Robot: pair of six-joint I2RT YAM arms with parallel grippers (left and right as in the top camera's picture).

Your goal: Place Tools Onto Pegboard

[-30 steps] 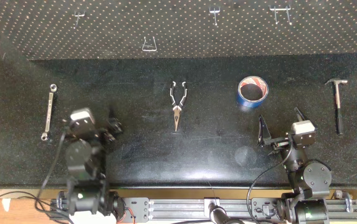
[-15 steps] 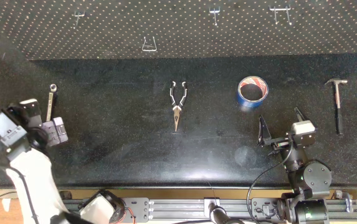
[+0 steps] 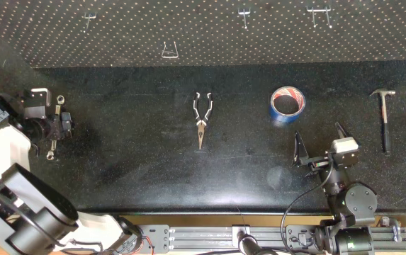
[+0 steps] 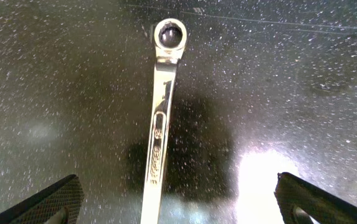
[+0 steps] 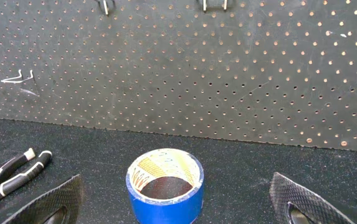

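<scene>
Tabletop (image 3: 153, 163) wrench (image 4: 161, 112) under left tool (image 4: 178, 206) (splayed)

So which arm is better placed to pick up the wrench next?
Left. Its tool hangs open right over the wrench, which lies centred between the two fingers. The right tool is far off on the other side, facing the tape.

Blue tape roll (image 5: 164, 185) before pegboard (image 5: 178, 68)
</scene>
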